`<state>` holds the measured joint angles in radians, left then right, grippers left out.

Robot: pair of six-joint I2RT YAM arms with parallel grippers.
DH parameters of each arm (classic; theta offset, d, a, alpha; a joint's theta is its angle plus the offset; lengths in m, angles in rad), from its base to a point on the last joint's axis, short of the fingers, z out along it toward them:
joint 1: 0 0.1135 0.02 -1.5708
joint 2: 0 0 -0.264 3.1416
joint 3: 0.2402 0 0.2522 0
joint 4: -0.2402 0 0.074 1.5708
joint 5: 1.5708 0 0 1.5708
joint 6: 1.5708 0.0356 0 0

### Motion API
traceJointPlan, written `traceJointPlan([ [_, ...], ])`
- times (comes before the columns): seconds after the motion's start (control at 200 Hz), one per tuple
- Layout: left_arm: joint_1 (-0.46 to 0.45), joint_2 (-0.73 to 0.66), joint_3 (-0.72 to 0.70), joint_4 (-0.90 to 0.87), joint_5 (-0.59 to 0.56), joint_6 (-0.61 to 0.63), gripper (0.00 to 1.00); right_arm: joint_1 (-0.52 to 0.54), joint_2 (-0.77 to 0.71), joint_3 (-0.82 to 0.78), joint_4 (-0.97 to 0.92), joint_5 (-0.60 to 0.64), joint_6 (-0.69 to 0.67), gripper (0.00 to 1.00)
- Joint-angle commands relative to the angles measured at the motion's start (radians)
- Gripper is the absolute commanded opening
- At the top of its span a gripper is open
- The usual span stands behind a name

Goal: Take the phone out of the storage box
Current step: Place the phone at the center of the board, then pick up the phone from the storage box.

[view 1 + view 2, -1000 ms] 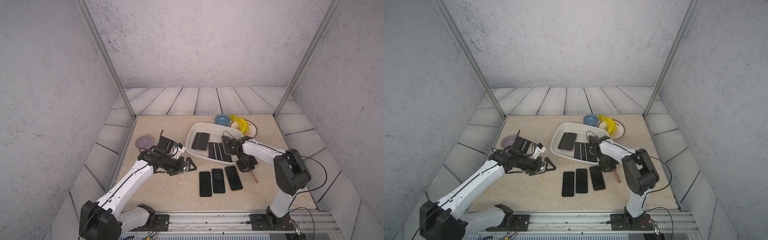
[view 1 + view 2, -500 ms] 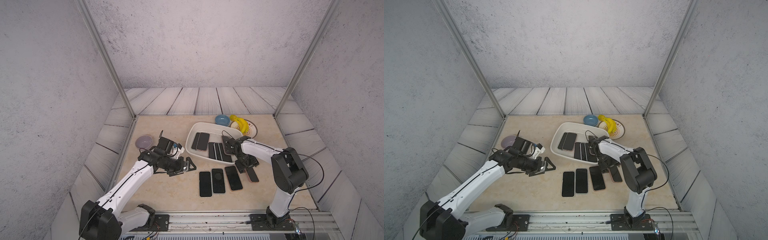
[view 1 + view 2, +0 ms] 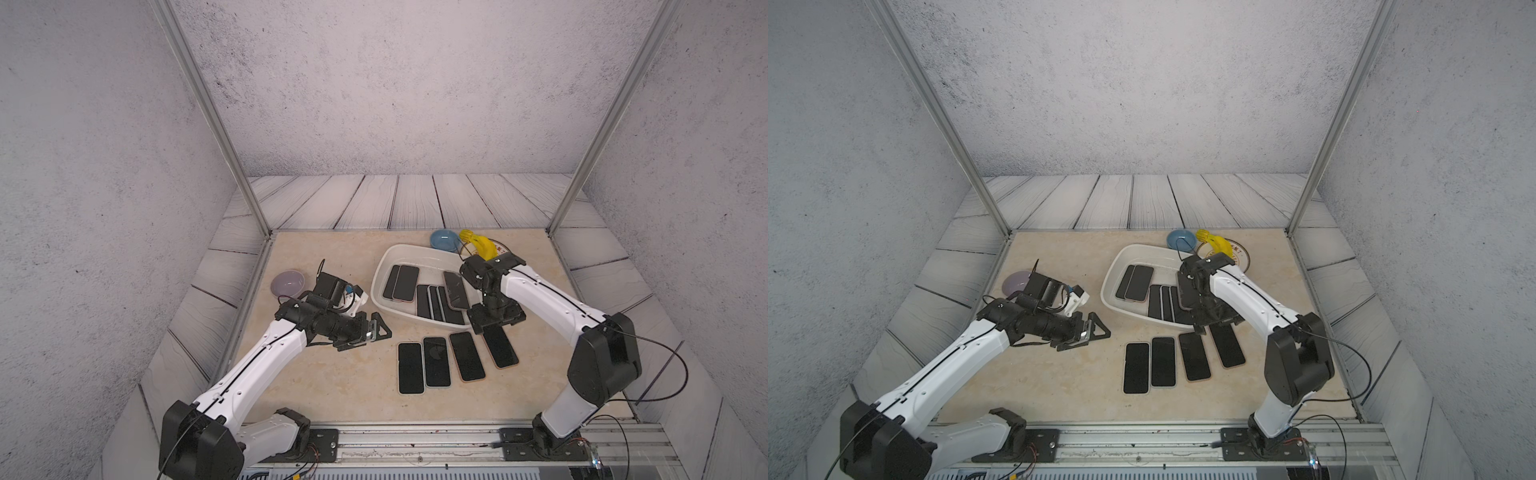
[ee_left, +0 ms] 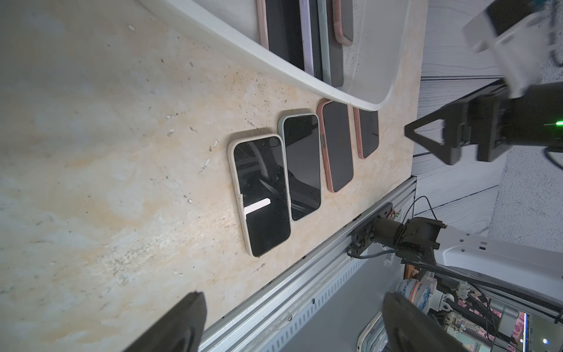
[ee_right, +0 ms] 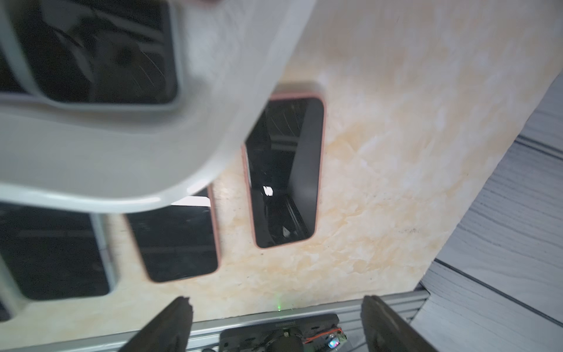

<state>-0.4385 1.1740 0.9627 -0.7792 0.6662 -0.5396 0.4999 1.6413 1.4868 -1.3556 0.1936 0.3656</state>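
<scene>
On the beige surface (image 3: 332, 386), just outside the near wall of the storage box (image 3: 415, 248), we find the phone (image 3: 502, 349). It is a pink-cased handset lying flat, screen up, at the right end of a slightly fanned row. Beside it lie three other phones (image 3: 436, 361), also flat and screen up, close together but not overlapping. Its far end runs beneath the right arm, so we cannot tell whether it touches the box wall.

The right fingers (image 5: 173, 323) stand wide apart with nothing between them, hovering over that far end by the box's near right corner. From the right wrist we see the same phone (image 5: 286, 170) on the surface, one corner hidden behind the box's blurred white rim.

Inside the box we see several stored phones (image 3: 406, 283), two side by side at the left end and the rest overlapping one another toward the right end.

The left fingers (image 3: 380, 328) are likewise spread wide and empty. They are held high over bare surface to the left of the row, near the box's near left corner, and touch nothing that we can see.

Beyond the box sit a blue bowl (image 3: 444, 240) and a yellow object (image 3: 478, 246) on a round plate (image 3: 1241, 255). A lilac bowl (image 3: 287, 282) rests near the surface's left edge, behind the left arm.
</scene>
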Motion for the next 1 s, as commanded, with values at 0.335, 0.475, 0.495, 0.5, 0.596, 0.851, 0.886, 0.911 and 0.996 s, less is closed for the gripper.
traceJointPlan([
  [0.335, 0.011, 0.043, 0.062, -0.025, -0.004, 0.03, 0.97, -0.067, 0.486, 0.549, 0.038, -0.255, -0.008, 1.0],
  [0.475, 0.011, 0.058, 0.072, -0.034, -0.007, 0.034, 0.97, -0.092, 0.678, 0.748, -0.004, -0.18, 0.031, 1.0],
  [0.495, 0.011, 0.062, 0.074, -0.037, -0.008, 0.036, 0.97, -0.094, 0.7, 0.771, -0.007, -0.172, 0.034, 1.0],
  [0.5, 0.011, 0.062, 0.074, -0.039, -0.008, 0.036, 0.97, -0.094, 0.705, 0.777, -0.009, -0.169, 0.034, 1.0],
  [0.596, 0.011, 0.074, 0.077, -0.05, -0.012, 0.048, 0.98, -0.103, 0.79, 0.875, -0.019, -0.133, 0.045, 1.0],
  [0.851, 0.011, 0.105, 0.077, -0.064, -0.017, 0.065, 0.98, -0.115, 0.88, 0.933, 0.061, -0.082, 0.072, 1.0],
  [0.886, 0.011, 0.108, 0.079, -0.065, -0.016, 0.067, 0.98, -0.113, 0.885, 0.94, 0.07, -0.08, 0.072, 0.99],
  [0.911, 0.011, 0.112, 0.078, -0.067, -0.016, 0.07, 0.98, -0.116, 0.894, 0.951, 0.068, -0.077, 0.072, 0.99],
  [0.996, 0.011, 0.122, 0.085, -0.069, -0.014, 0.076, 0.98, -0.115, 0.932, 0.994, 0.044, -0.072, 0.072, 0.98],
])
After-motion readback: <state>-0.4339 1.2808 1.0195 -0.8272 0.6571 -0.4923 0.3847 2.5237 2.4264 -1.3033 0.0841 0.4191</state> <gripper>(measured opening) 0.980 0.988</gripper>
